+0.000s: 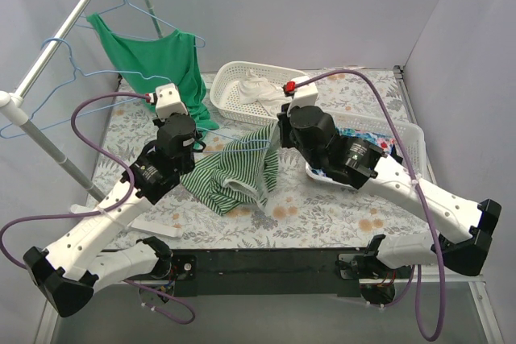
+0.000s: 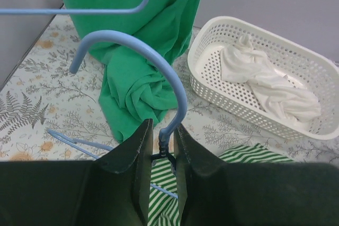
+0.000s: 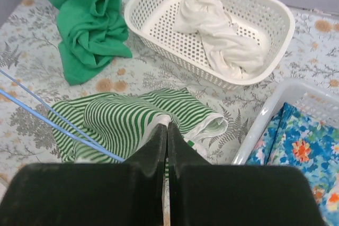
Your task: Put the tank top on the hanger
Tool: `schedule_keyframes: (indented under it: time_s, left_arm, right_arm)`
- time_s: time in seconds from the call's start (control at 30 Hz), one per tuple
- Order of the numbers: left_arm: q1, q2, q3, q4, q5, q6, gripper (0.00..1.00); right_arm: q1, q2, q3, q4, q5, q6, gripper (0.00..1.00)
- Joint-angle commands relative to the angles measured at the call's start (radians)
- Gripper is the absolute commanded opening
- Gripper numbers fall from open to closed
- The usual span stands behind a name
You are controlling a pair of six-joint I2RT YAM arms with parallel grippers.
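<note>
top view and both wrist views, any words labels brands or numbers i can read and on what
No text can be read in any view.
left arm: small pale marks on the black joint housing, too small to read.
right arm: small white marks on the black housing, too small to read.
tank top and hanger: no print shows.

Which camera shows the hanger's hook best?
The left wrist: the hanger shows its whole hook, big, in the left gripper. The top view shows only thin wire; the right wrist shows two blue wires, no hook.
</note>
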Motion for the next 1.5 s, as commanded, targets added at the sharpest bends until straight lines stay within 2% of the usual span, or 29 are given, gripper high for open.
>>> schedule_keyframes:
  time_s: [0.0,0.2,0.43,1.03,1.47]
  left_arm:
    - [-0.001,0.004,0.077,0.106,-0.081,0.070,0.00]
    - [-0.001,0.039,0.074,0.143,-0.116,0.083,0.00]
    - [-0.007,0.012,0.025,0.143,-0.098,0.047,0.00]
    - [-0.048,0.053,-0.092,0.280,-0.263,0.007,0.00]
    - [-0.113,0.027,-0.135,0.315,-0.234,0.002,0.00]
  right_arm:
    - [0.005,0.027,0.161,-0.066,0.031,-0.076,0.01]
    - [0.005,0.114,0.216,-0.155,-0.001,-0.056,0.01]
    - [0.003,0.212,0.258,-0.261,0.016,-0.055,0.01]
    - [-0.003,0.271,0.328,-0.336,-0.124,-0.018,0.01]
    - [-0.060,0.335,0.466,-0.355,-0.141,-0.070,0.01]
